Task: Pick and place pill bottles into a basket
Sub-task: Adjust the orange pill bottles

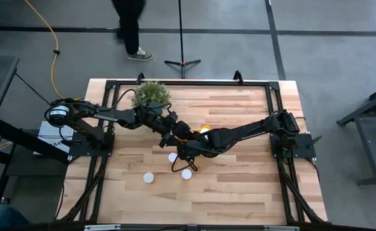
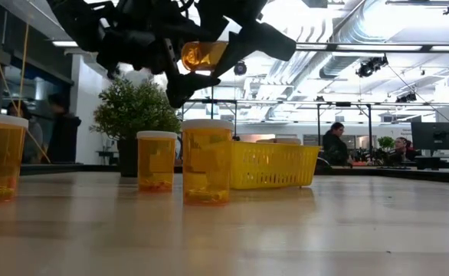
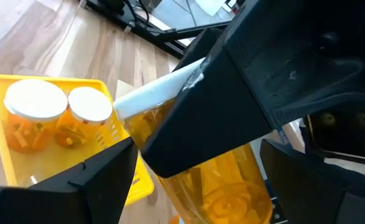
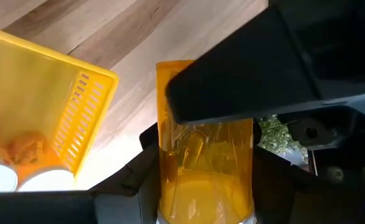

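Frame centre, above the bench | we see right end effector [image 1: 189, 142] clamped on a pill bottle [image 2: 201, 55], left end effector [image 1: 174, 136] spread around it | basket [image 2: 274, 164] just upper right.
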